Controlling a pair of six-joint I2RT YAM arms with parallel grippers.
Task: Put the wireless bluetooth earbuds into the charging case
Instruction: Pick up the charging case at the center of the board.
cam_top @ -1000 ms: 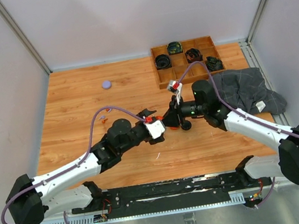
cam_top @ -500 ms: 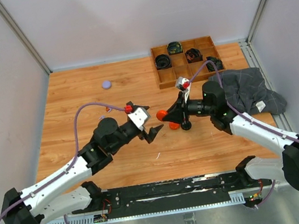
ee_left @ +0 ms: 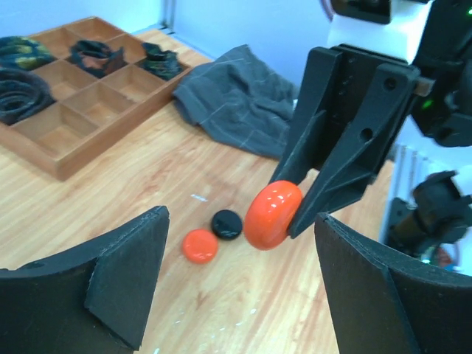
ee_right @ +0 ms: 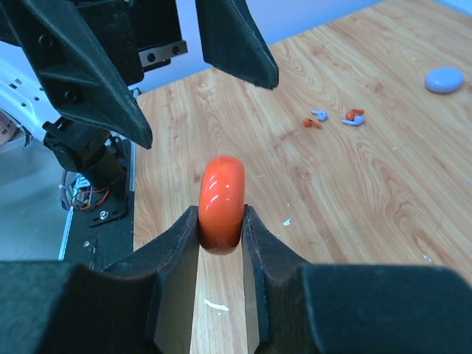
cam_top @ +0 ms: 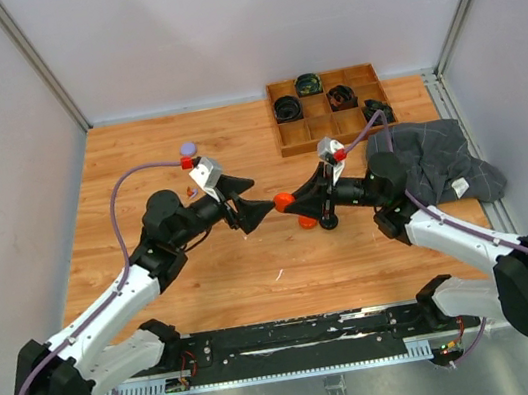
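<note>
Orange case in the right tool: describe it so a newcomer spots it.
On the wooden table, look mid-table at the right tool. The glossy orange case is pinched edge-on there, raised, unlike the orange disc and black disc lying below.

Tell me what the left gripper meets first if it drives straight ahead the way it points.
Most likely the orange case, pinched in the right gripper; it sits between the open fingers of the left gripper, nearer the right finger, in the left wrist view. How far off is unclear.
</note>
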